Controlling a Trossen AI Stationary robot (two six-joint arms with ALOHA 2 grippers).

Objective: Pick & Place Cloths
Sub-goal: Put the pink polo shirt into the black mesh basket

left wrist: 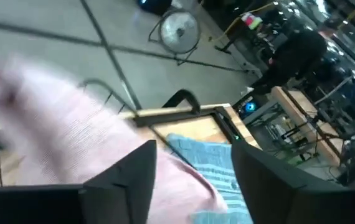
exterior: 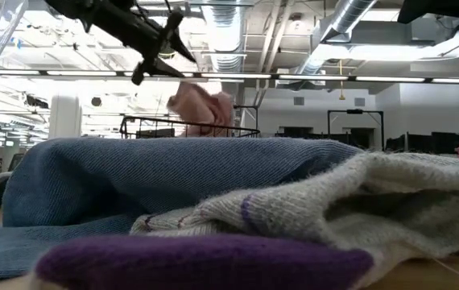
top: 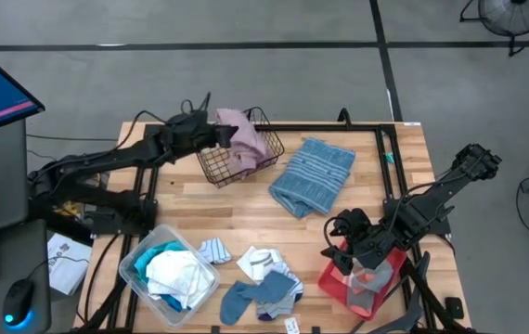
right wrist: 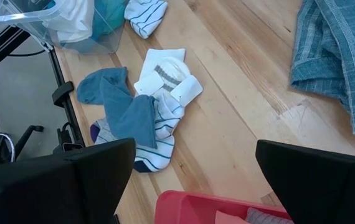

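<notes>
Left tool [top: 220, 135], fingers parted, over pink shirt [top: 242, 134] lying in wire basket [top: 216, 168]; right tool [top: 341, 243] wide open above red tray [top: 332, 280].

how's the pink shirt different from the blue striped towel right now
The pink shirt is dusty pink and bunched up in the black wire basket, by the left gripper; the blue striped towel is grey-blue, lying folded on the bare table. The shirt looks plain; the towel shows thin pale stripes. Both are soft cloths.
</notes>
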